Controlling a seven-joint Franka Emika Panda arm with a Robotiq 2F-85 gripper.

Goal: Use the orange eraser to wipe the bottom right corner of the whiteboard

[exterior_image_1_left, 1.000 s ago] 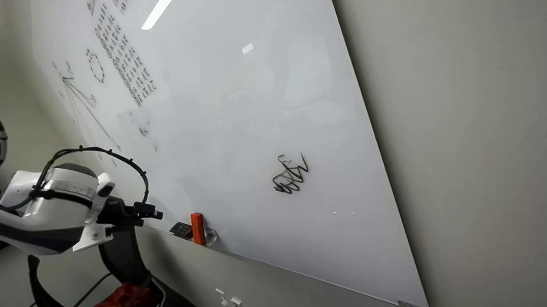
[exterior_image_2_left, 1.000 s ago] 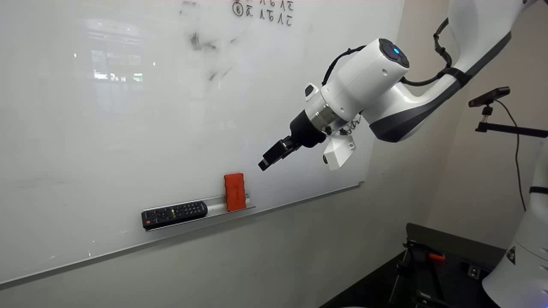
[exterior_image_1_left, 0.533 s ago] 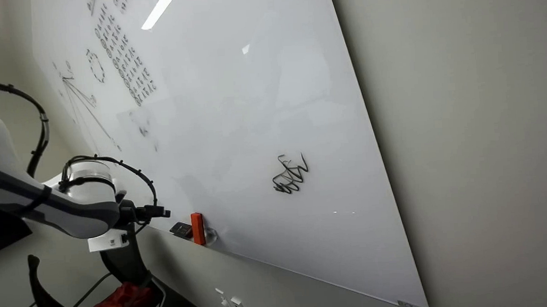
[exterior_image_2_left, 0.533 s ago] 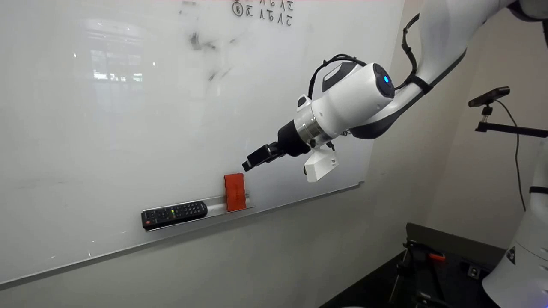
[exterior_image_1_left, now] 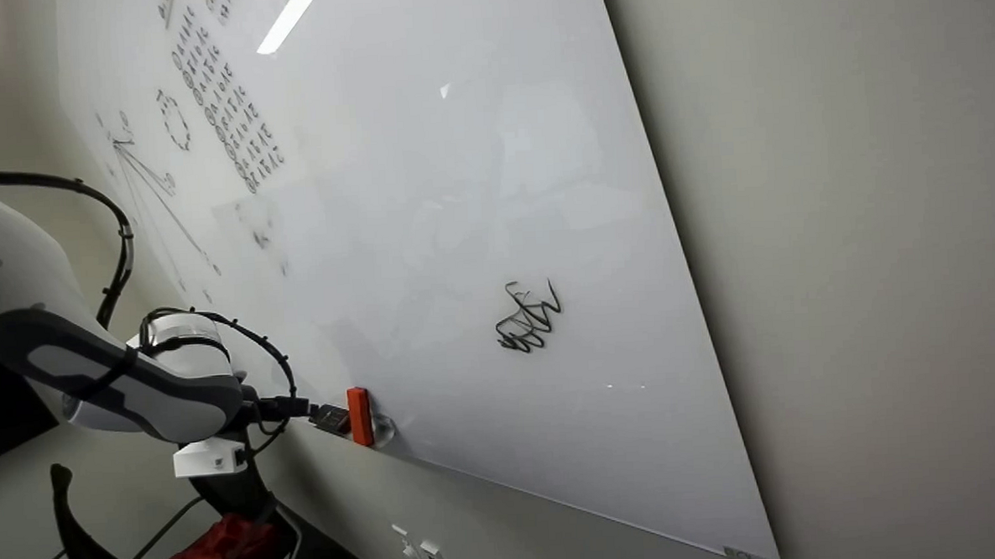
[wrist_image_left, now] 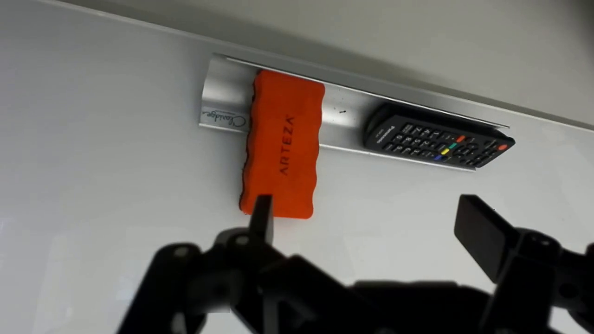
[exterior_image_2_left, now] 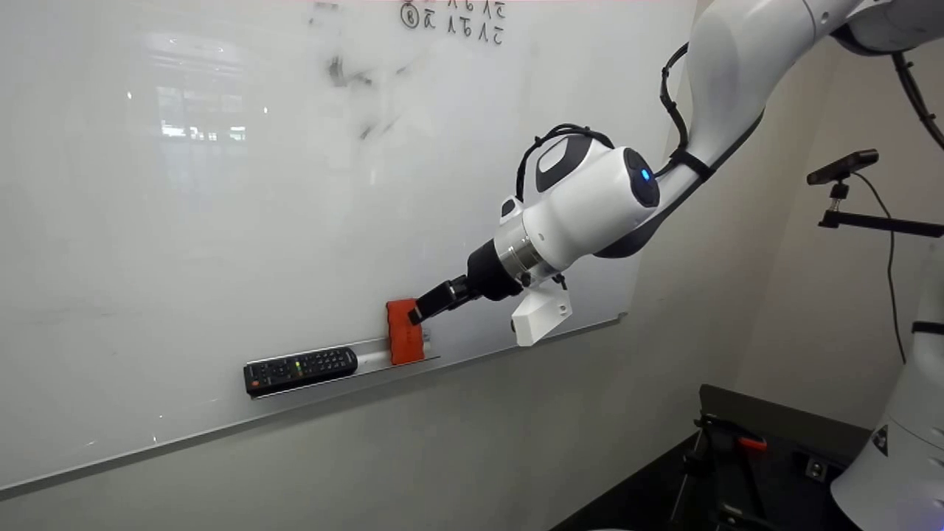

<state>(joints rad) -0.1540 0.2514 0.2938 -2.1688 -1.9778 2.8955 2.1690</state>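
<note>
Arteza eraser point(wrist_image_left: 285, 144) isn't gripped yet, seen approx. 10 o'clock of spread pincer point(wrist_image_left: 364, 208) in wrist view; scribble point(exterior_image_1_left: 527, 322) unwiped.

1 blk remote point(wrist_image_left: 441, 137) on metal tray point(wrist_image_left: 343, 127); cam point(exterior_image_2_left: 842, 167) on blk bracket point(exterior_image_2_left: 885, 224).

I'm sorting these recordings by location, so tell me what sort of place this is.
Probably an office or meeting room, perhaps a lab: a wall-mounted whiteboard bears handwritten formulas, and its tray holds a remote control and an orange eraser.
</note>
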